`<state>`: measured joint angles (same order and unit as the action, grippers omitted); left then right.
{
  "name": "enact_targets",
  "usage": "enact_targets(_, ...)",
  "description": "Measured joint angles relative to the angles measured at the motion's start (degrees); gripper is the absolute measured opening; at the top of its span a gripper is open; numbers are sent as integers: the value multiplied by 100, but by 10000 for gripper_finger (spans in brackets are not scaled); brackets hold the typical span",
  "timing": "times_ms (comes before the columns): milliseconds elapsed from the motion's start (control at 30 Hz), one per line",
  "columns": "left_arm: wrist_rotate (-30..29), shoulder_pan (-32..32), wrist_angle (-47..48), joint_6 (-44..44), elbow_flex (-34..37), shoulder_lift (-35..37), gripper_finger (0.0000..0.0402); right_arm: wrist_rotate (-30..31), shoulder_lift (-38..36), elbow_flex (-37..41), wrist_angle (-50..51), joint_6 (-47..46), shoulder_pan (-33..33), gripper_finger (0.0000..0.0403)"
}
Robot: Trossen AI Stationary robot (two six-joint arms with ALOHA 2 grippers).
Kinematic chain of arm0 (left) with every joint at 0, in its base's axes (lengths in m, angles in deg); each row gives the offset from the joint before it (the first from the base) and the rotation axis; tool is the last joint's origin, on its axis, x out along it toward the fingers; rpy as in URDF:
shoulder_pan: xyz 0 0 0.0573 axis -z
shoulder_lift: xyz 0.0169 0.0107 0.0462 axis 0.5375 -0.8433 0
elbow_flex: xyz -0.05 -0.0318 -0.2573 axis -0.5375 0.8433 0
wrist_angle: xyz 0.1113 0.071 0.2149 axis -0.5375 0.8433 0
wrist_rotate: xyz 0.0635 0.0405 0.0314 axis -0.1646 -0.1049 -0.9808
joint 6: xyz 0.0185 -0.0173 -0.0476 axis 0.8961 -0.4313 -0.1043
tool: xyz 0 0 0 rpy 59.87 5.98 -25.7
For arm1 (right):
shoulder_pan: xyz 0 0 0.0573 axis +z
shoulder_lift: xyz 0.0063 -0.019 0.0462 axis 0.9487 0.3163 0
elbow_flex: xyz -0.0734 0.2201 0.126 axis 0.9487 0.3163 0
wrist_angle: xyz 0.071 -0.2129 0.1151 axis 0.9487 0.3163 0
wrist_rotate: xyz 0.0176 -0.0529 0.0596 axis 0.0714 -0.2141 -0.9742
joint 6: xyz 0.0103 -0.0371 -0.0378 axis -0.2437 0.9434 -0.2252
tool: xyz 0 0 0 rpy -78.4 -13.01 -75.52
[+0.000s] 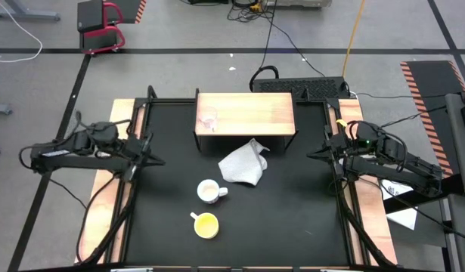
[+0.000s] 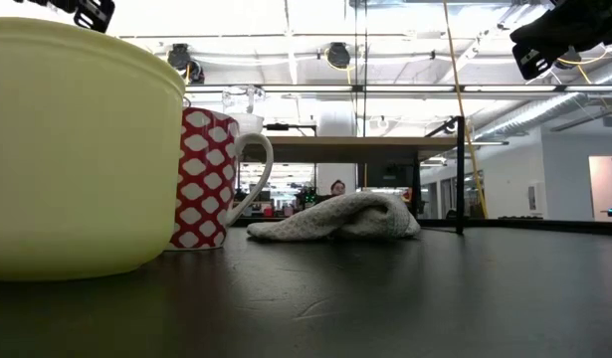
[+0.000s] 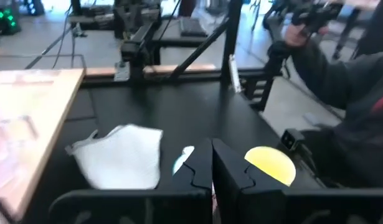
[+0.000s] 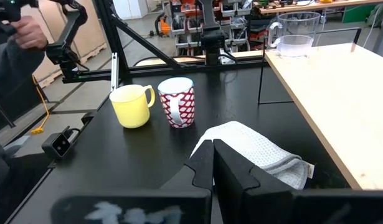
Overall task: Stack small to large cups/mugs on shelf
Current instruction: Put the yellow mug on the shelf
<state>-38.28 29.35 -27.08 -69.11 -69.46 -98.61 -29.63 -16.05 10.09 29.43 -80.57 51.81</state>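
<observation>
- The clear glass cup sits on the shelf, near its left end. It's see-through with a small handle, and in the right wrist view it looks empty, though that's hard to be sure of.
- The white patterned mug is on the black tabletop in front of the shelf. It has red sides with white hexagon-ish shapes and a white inside.
- The yellow cup stands just beside it, nearer the front edge, plain pale yellow with a stubby handle.
- A grey-white cloth lies crumpled between the mug and the shelf.
- The left gripper is at the left table edge, fingers pressed together, holding nothing.
- The right gripper is at the right edge, the same: closed and empty.
</observation>
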Motion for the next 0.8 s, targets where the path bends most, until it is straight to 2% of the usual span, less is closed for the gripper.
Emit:
enact_targets(167,-1,515,-1485,-157,769,13,2,-2,0,0,1,0,0,0)
enact_targets(333,-522,1052,-2034,294,1284,33,1,-2,0,0,1,0,0,0)
enact_targets(500,-977,1364,-1974,477,1419,236,1,-8,0,0,6,-2,0,0)
enact_targets(800,-1496,1453,-1546,512,1460,734,0,-157,0,0,5,9,-1,0)
